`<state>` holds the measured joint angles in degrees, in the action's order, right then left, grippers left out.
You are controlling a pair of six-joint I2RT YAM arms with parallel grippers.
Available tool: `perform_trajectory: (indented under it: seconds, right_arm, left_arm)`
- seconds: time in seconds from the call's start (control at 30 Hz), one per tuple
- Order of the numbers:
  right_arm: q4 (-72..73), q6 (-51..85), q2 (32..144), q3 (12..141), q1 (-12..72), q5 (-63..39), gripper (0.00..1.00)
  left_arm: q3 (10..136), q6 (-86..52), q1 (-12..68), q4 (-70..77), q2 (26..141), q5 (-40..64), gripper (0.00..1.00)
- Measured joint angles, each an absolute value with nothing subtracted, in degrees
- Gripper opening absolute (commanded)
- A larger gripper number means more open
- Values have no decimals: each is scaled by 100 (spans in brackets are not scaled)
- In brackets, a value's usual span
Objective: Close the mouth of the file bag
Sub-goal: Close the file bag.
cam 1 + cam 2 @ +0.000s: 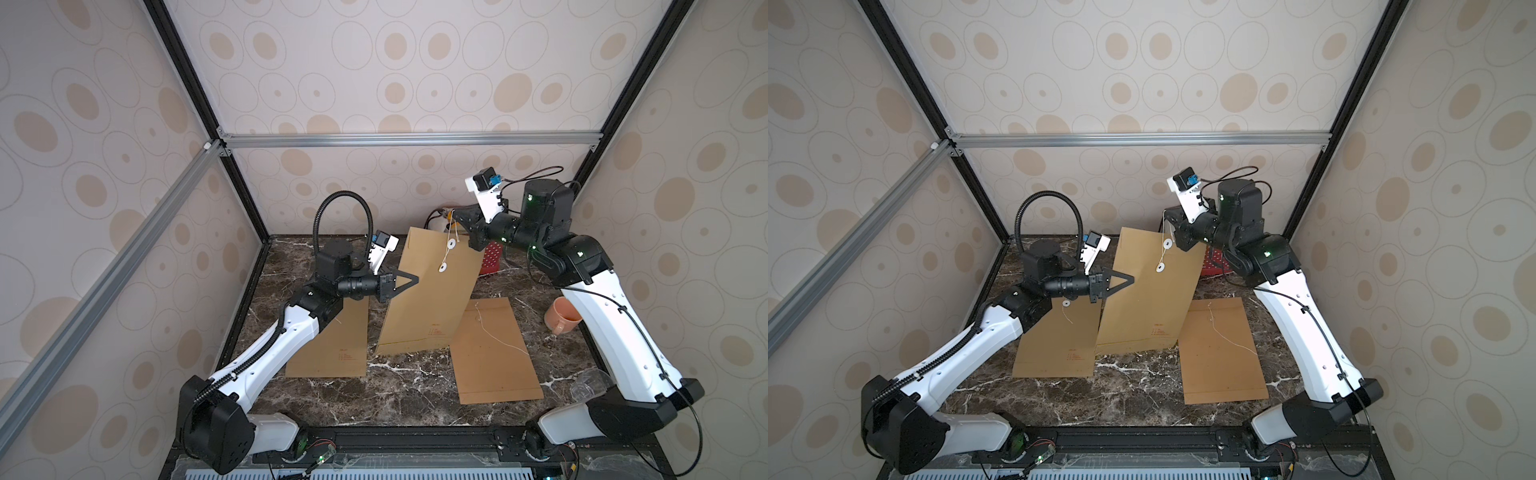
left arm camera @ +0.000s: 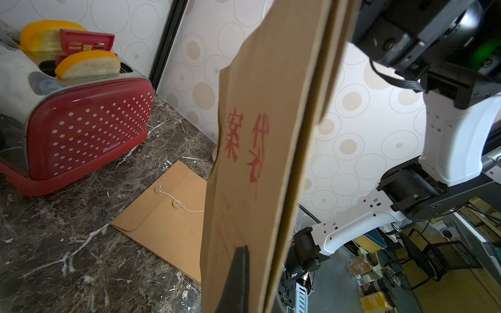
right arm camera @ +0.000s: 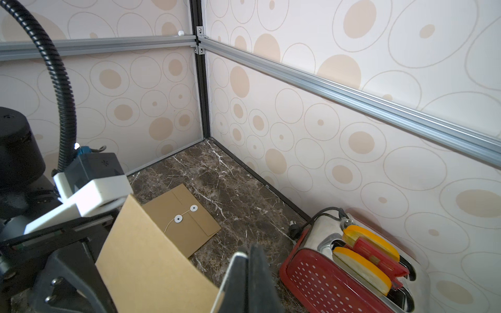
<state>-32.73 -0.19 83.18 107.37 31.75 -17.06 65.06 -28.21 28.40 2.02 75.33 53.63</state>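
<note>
Three brown file bags are in the scene. One file bag [image 1: 428, 299] is held up on end over the middle of the table [image 1: 407, 390], leaning, its mouth end toward the back edge. Whether its lower edge touches the table cannot be told. The other two lie flat: a left flat bag [image 1: 332, 349] toward the left edge, partly under the left arm, and a right flat bag [image 1: 494, 353] toward the front right with a loose white string across it. The raised bag carries two white discs, an upper disc [image 1: 451, 244] and a lower disc [image 1: 442, 268], joined by a thin string [image 1: 446, 255] that runs on up toward the right gripper [image 1: 454, 218]. The left gripper [image 1: 411, 281] is clamped on the left side edge of the raised bag; in the left wrist view one dark finger [image 2: 240, 260] presses flat against the paper, which bears red print. The right gripper's jaws are pressed together at the bag's top right corner; whether they pinch the string or the paper cannot be made out. One red toaster [image 1: 492, 259] stands at the back edge, right of the middle, with two slices of bread in its slots, a rear slice [image 2: 48, 35] and a front slice [image 2: 86, 65]. One orange mug [image 1: 561, 320] lies near the right edge, beside the right arm.
</note>
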Motion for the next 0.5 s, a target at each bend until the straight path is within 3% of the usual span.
perform_trajectory:
  seconds: [0.5]
  right_arm:
    - [-3092, 169, 8125, 10346, 3929, -1962, 0]
  left_arm:
    - [6508, -2823, 2842, 167, 7533, 5363, 0]
